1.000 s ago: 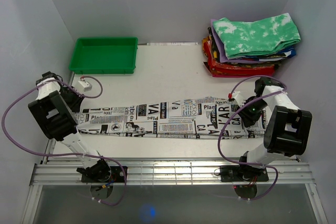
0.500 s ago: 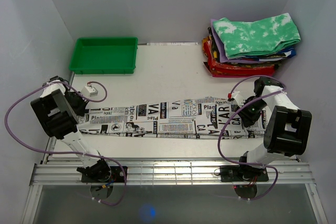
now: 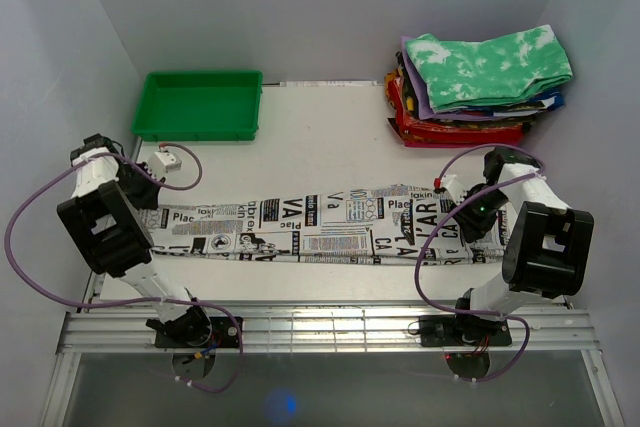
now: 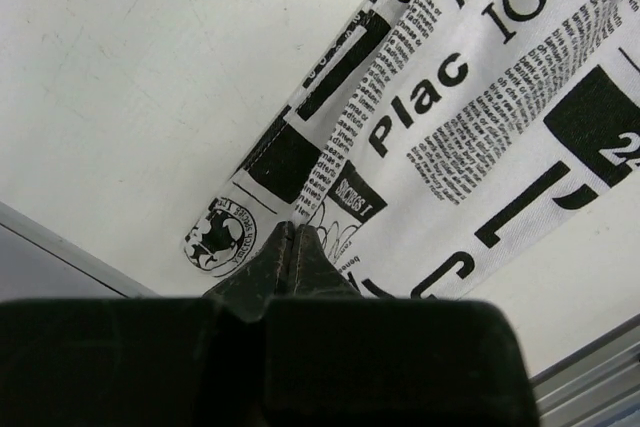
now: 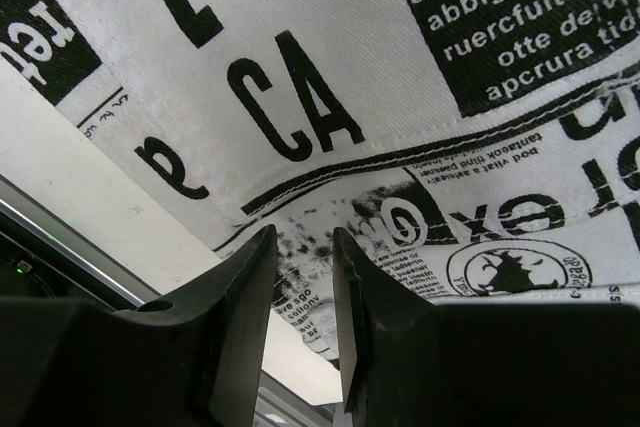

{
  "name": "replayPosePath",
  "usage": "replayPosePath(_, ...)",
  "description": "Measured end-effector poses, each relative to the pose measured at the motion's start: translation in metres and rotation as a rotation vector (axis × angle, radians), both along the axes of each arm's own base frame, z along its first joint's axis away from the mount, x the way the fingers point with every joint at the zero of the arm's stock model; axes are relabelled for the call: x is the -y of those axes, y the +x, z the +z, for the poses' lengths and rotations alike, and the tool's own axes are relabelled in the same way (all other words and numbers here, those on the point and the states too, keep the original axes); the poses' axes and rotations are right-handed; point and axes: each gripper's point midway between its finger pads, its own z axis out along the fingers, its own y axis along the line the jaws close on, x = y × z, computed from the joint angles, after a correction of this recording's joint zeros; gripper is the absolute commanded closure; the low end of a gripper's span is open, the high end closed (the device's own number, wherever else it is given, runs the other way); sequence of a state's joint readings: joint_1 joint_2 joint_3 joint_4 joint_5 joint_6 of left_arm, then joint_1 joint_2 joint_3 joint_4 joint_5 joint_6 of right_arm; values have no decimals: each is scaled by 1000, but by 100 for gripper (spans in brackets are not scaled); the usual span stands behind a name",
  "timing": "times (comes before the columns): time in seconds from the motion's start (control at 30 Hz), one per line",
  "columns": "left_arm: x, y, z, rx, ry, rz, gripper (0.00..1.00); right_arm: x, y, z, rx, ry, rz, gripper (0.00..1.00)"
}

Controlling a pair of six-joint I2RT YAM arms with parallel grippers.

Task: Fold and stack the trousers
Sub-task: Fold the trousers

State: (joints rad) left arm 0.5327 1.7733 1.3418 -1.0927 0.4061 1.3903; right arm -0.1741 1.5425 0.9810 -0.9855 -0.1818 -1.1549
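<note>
Trousers [image 3: 320,227] lie stretched flat across the desk [image 3: 320,137], reaching from one arm to the other. Left pincer [image 4: 290,237] is closed tight on a raised ridge of cloth at their left end. Right pincer [image 5: 303,267] stands narrowly apart over their right end; whether it grips the cloth I cannot tell.

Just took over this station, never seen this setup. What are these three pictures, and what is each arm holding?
Two robot arms are bolted at the near edge of the table. The wide picture looks down from above and behind them; the other two come from cameras on the wrists. The newspaper-print trousers lie stretched flat across it, with a green tray and a stack of folded clothes at the far side. The left hand is shut, pinching one end of the trousers. The right hand sits over the other end, fingers apart, no grip visible.
</note>
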Motion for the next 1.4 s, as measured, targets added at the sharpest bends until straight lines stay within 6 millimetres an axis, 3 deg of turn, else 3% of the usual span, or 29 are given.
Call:
replayPosePath(0.27,1,-1,-12,-38,-28,36,100,-1,-3,-2,-9,2,0,65)
replayPosePath(0.4,-1,2,-24,-61,-37,63,72,-1,-3,-1,-2,0,0,65)
replayPosePath(0.57,-3,7,-23,-57,-44,88,55,-2,-3,5,10,2,4,66)
replayPosePath(0.6,-3,11,-20,-46,-47,92,54,-4,-2,9,18,7,7,65)
replayPosePath(0.63,-4,14,-16,-33,-50,96,40,-6,0,15,29,14,14,64)
replayPosePath(0.73,-2,22,-2,4,-67,122,38,-24,18,45,112,59,50,62)
replayPosePath(0.87,7,25,19,50,-113,180,36,-82,55,102,292,158,156,61)
replayPosePath(1.0,21,24,39,83,-205,291,35,-170,53,130,358,281,326,61)
replayPosePath(1.03,24,22,43,84,-237,326,17,-191,45,130,351,304,376,62)
replayPosePath(1.13,30,14,52,68,-339,440,14,-248,16,121,300,358,511,60)
replayPosePath(1.2,28,7,53,47,-403,527,2,-276,-4,104,252,369,579,59)
replayPosePath(1.3,23,-5,48,6,-481,649,2,-307,-20,77,186,365,622,58)
replayPosePath(1.4,24,-15,40,-36,-522,719,2,-335,-7,60,163,365,580,59)
